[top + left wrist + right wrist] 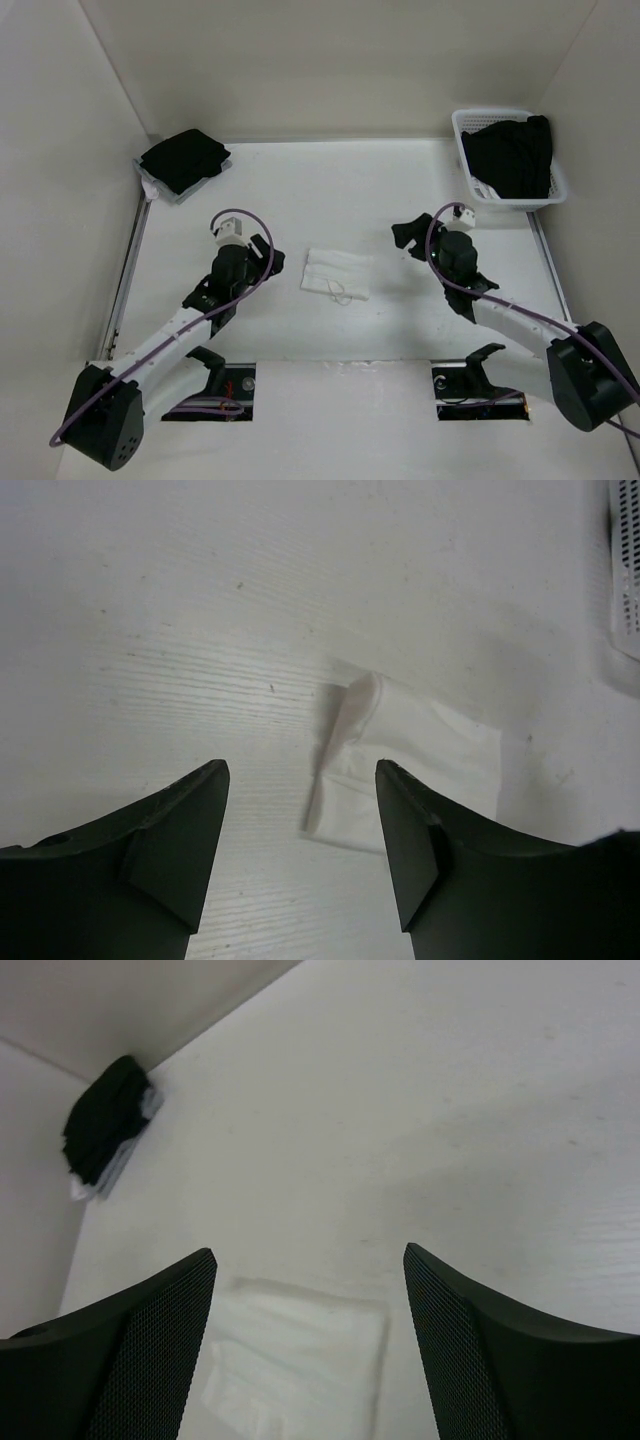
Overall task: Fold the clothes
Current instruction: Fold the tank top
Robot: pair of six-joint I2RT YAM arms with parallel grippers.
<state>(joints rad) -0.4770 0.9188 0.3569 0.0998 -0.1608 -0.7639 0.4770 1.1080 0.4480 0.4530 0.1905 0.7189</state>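
Note:
The clothes (337, 272) are one small white garment lying flat as a folded rectangle mid-table, with thin strap loops at its near edge. My left gripper (243, 262) hovers to its left, open and empty. In the left wrist view the gripper (301, 765) faces the garment (420, 750), which lies ahead and slightly right with a blurred strap beside it. To the garment's right, my right gripper (408, 237) is open with nothing in it. Between the spread fingers of the right gripper (309, 1250), the right wrist view shows the garment (300, 1350) just below.
A white mesh basket (490, 113) holding black garments (515, 155) stands at the back right; its edge (625, 570) shows in the left wrist view. A pile of folded black clothes (183, 158) sits in the back left corner, where the right wrist view also shows the pile (105, 1125). Walls enclose the table.

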